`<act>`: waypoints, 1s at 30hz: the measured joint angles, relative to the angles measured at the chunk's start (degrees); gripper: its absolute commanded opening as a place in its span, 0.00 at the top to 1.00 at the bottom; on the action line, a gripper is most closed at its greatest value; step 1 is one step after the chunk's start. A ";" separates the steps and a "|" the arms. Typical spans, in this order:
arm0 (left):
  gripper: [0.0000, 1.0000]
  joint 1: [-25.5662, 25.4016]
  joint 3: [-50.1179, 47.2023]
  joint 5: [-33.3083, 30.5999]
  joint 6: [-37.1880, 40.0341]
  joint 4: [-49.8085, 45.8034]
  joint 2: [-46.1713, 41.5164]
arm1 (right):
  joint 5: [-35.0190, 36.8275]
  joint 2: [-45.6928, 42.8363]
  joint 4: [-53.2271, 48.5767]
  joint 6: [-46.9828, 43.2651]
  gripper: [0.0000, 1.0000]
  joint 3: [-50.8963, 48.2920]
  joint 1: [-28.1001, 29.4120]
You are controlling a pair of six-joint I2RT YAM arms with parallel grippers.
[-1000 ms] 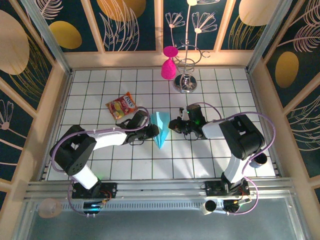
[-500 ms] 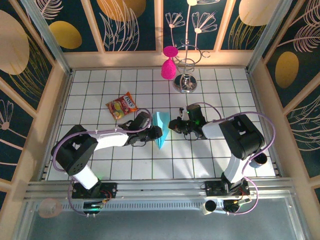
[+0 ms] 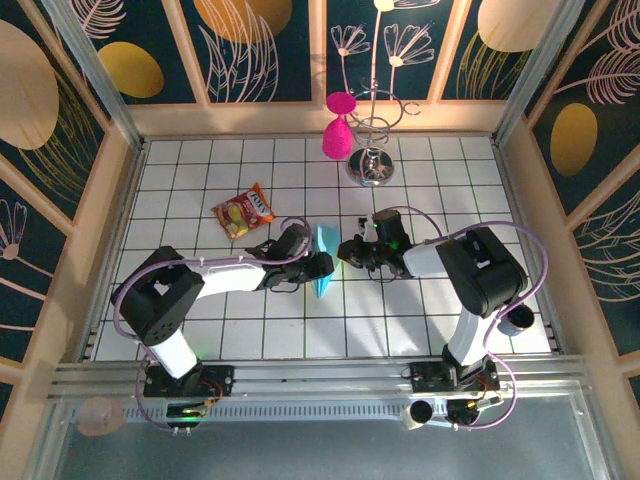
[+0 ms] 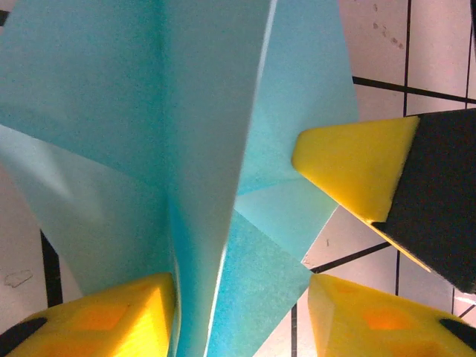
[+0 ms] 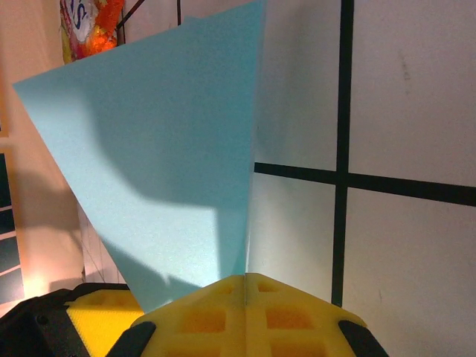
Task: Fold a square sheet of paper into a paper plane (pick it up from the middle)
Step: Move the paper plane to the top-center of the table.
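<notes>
Paper plane (image 3: 324,262) lay near the middle of the white gridded table (image 3: 420,190), narrow end toward the arm bases, directly between the two grippers.

Left gripper (image 3: 316,268) sat against the plane's left side with its fingers spread. In the left wrist view the raised centre fold ran down through the gap. It lay against one yellow pad (image 4: 111,320). The other pad (image 4: 372,320) stood apart from the fold, beside a flat lower flap.

Right gripper (image 5: 245,297) was at the plane's right side, its pads pressed together. A paper edge ran into the seam between them, pinched. From there one panel stood upright as a smooth triangle.

Paper: thin, matte, light blue, with sharp straight creases and overlapping layers that read as darker and lighter bands.
Pads: yellow and wedge-shaped with square recesses, mounted on black finger bodies.
Table: glossy white tiles with dark grid lines.

Red-and-yellow snack packet (image 3: 244,211) lay crinkled, farther from the arm bases and to the left of the plane, apart from it.
</notes>
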 measured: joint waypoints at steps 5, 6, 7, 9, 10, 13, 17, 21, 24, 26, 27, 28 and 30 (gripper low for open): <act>0.44 0.00 0.20 -0.02 0.26 0.04 0.00 | 0.00 0.02 0.00 0.00 1.00 0.00 0.00; 0.44 0.00 0.20 -0.04 0.42 0.02 0.00 | 0.00 0.02 0.02 0.00 1.00 0.00 0.00; 0.45 0.00 0.22 -0.07 0.46 0.02 0.00 | 0.00 0.02 0.02 0.00 1.00 0.00 0.00; 0.49 -0.09 0.37 -0.26 0.61 -0.11 0.22 | 0.00 0.04 0.02 0.02 1.00 0.00 0.00; 0.51 -0.11 0.68 -0.31 0.79 -0.28 0.63 | 0.00 0.07 0.02 0.02 1.00 0.00 0.00; 0.56 -0.33 1.49 -0.70 1.05 -1.25 1.92 | 0.00 0.15 0.00 0.00 1.00 0.00 0.00; 0.66 -0.33 1.68 -1.68 1.38 -2.84 2.36 | 0.00 0.15 0.00 0.02 1.00 0.00 0.00; 0.70 -0.33 1.92 -2.45 1.68 -3.72 2.36 | 0.00 0.15 0.00 0.02 0.99 0.00 0.00; 0.68 -0.33 2.08 -3.04 1.70 -3.91 2.36 | 0.00 0.15 0.00 0.02 0.98 0.00 0.00; 0.67 -0.33 2.12 -3.28 1.73 -3.98 2.36 | 0.00 0.15 0.00 0.02 0.99 0.00 0.00; 0.67 -0.33 2.14 -3.30 1.73 -4.00 2.36 | 0.00 0.15 0.00 0.02 0.99 0.00 0.00; 0.67 -0.33 2.16 -3.34 1.73 -4.00 2.36 | 0.00 0.15 0.00 0.02 0.98 0.00 0.00; 0.70 -0.33 2.27 -3.48 1.73 -4.02 2.36 | 0.00 0.15 0.00 0.02 0.99 0.00 0.00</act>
